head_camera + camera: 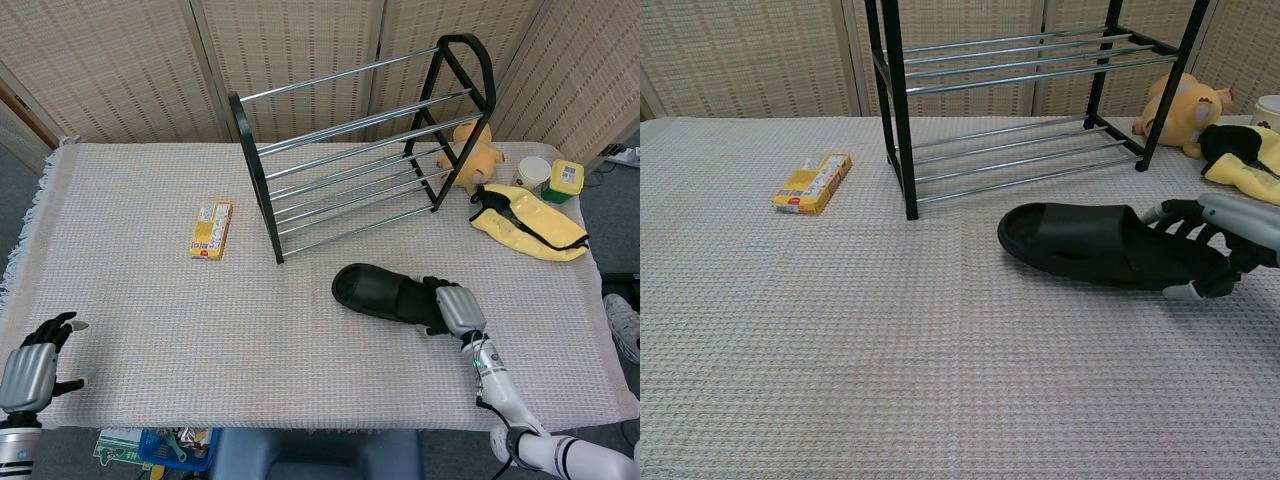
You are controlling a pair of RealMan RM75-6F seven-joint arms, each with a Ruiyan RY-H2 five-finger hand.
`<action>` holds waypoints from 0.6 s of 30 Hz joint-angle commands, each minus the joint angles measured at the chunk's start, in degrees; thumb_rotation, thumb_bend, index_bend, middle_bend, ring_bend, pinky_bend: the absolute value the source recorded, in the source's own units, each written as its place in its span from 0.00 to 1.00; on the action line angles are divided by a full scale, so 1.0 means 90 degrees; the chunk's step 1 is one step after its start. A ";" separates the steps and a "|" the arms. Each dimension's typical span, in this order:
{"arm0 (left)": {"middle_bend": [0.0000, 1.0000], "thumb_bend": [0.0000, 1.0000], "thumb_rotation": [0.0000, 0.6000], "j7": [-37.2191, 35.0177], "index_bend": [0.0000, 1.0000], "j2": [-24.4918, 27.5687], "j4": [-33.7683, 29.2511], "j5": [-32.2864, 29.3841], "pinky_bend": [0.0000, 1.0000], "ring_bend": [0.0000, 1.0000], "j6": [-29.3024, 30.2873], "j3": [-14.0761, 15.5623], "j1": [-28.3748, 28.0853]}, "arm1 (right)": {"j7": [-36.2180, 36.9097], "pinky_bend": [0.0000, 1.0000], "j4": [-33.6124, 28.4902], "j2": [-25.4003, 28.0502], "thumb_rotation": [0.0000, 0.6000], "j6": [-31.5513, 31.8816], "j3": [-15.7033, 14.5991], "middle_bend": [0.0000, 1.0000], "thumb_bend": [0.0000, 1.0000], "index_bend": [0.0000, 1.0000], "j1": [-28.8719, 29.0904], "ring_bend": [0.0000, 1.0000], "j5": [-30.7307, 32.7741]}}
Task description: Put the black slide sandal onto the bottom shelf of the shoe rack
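Observation:
The black slide sandal (378,292) (1090,243) lies just in front of the shoe rack (350,150) (1010,90), toe end pointing left. My right hand (452,309) (1220,240) grips its heel end, fingers at the far edge and thumb at the near edge. The rack is black-framed with chrome bars, and its bottom shelf (1020,160) sits low above the cloth with nothing on it. My left hand (30,365) hangs at the table's near left corner, fingers apart and holding nothing; the chest view does not show it.
A yellow box (211,229) (813,183) lies left of the rack. Right of the rack are a plush toy (475,155) (1185,110), a yellow and black cloth item (530,222), a white cup (532,172) and a green-lidded jar (563,181).

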 commanded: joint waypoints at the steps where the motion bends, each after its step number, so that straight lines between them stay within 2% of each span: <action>1: 0.20 0.17 1.00 0.0001 0.32 0.0007 0.0000 0.0004 0.31 0.20 0.0001 -0.0004 -0.0002 | 0.0314 0.44 -0.0176 0.0137 1.00 0.0147 0.0153 0.44 0.41 0.38 -0.0045 0.29 -0.0101; 5: 0.20 0.17 1.00 -0.0027 0.32 0.0020 -0.0012 0.0039 0.31 0.20 -0.0007 0.0000 -0.0012 | 0.0489 0.44 -0.0350 0.0269 1.00 0.0152 0.0422 0.44 0.41 0.38 0.0040 0.29 0.0032; 11: 0.20 0.17 1.00 -0.0045 0.32 0.0022 -0.0029 0.0107 0.31 0.20 -0.0008 0.0012 -0.0031 | 0.0177 0.44 -0.0332 0.0176 1.00 -0.0040 0.0741 0.44 0.41 0.38 0.0312 0.29 0.0571; 18: 0.20 0.17 1.00 -0.0081 0.32 0.0036 -0.0024 0.0164 0.31 0.20 0.0005 0.0038 -0.0027 | -0.0408 0.44 0.0204 -0.0249 1.00 -0.0413 0.1148 0.43 0.41 0.38 0.0877 0.29 0.1532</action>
